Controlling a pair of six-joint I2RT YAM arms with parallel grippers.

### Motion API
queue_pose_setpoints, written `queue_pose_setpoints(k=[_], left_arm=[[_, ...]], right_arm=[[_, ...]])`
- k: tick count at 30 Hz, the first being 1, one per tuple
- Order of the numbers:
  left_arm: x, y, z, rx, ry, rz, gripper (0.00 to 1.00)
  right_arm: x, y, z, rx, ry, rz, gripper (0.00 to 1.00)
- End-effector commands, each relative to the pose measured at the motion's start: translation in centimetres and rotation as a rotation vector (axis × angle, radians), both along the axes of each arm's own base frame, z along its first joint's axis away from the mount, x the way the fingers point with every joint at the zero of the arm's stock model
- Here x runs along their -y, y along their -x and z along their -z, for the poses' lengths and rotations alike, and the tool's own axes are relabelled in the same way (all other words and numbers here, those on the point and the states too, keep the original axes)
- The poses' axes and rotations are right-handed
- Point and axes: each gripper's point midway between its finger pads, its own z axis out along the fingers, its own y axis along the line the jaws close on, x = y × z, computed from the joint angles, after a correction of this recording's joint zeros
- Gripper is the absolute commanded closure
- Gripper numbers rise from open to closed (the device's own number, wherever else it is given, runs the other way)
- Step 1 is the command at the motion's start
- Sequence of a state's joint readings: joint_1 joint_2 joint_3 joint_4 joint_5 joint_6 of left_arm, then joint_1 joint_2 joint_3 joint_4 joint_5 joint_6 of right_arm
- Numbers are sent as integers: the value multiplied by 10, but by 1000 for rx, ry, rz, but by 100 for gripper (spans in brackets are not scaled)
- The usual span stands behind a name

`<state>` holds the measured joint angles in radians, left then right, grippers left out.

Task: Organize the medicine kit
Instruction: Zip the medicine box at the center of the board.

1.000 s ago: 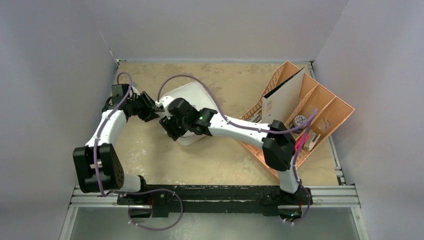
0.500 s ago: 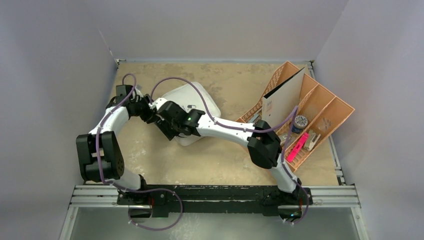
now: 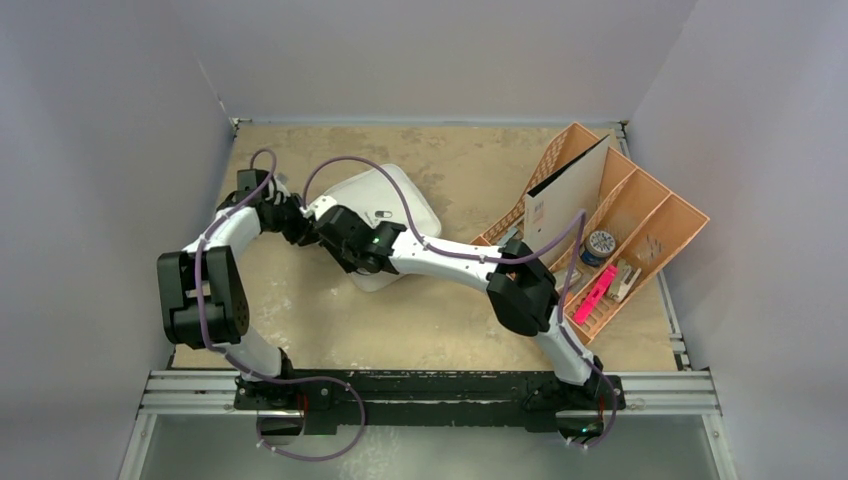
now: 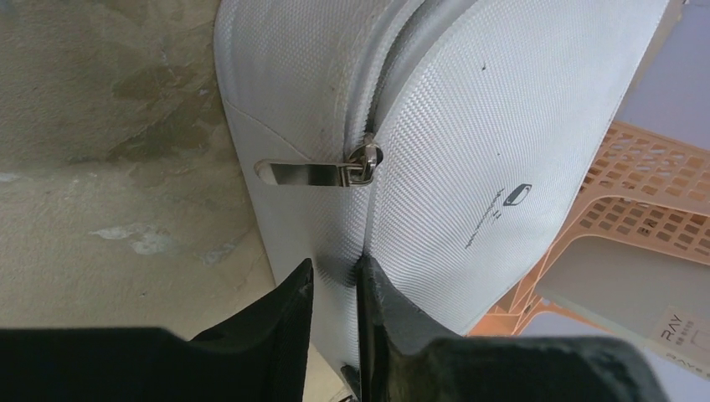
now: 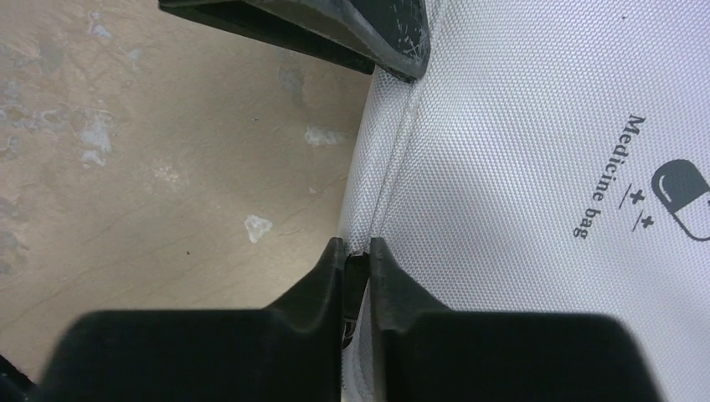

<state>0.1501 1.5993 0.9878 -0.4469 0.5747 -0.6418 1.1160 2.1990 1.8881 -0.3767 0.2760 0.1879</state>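
The medicine kit (image 3: 395,200) is a pale grey-white zipped case lying flat on the tan table, its pill logo (image 5: 682,188) facing up. My left gripper (image 3: 302,220) sits at the case's left corner. In the left wrist view it (image 4: 335,276) is still closing on the fabric edge of the kit (image 4: 469,109), just below the seam. A silver zipper pull (image 4: 306,173) lies flat further along that seam. My right gripper (image 3: 335,238) is right beside it on the near-left edge, and in the right wrist view it (image 5: 355,251) is shut on a small dark zipper pull (image 5: 356,266) at the seam.
An orange compartmented tray (image 3: 655,190) stands at the right, holding a white card (image 3: 565,200), a round tin (image 3: 600,243) and a pink item (image 3: 595,293). Grey walls enclose the table on three sides. The two wrists almost touch each other.
The left gripper is still closing on the kit's edge and the right has closed on the zipper pull. The right wrist slid left along the case toward the left gripper.
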Motion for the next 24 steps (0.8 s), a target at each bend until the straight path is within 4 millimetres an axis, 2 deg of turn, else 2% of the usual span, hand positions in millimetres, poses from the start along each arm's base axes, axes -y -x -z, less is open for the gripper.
queue_pose_setpoints(k=[1, 2, 4, 11, 19, 24], left_arm=[[-12, -16, 3, 9, -62, 5, 83], [-14, -17, 6, 1, -73, 5, 89], [-18, -18, 12, -13, -93, 0, 100], [-28, -22, 24, -53, -148, -9, 100], [-34, -22, 29, -66, -182, -20, 100], [-37, -21, 32, -77, -201, -15, 100]], right_arm=[[1, 6, -24, 25, -52, -6, 97], [2, 7, -26, 23, -57, -9, 100], [4, 11, -28, 15, -71, -21, 100], [17, 39, -25, -65, -68, -104, 100], [63, 54, 9, -120, 118, -97, 100], [88, 57, 6, -84, 141, -92, 100]])
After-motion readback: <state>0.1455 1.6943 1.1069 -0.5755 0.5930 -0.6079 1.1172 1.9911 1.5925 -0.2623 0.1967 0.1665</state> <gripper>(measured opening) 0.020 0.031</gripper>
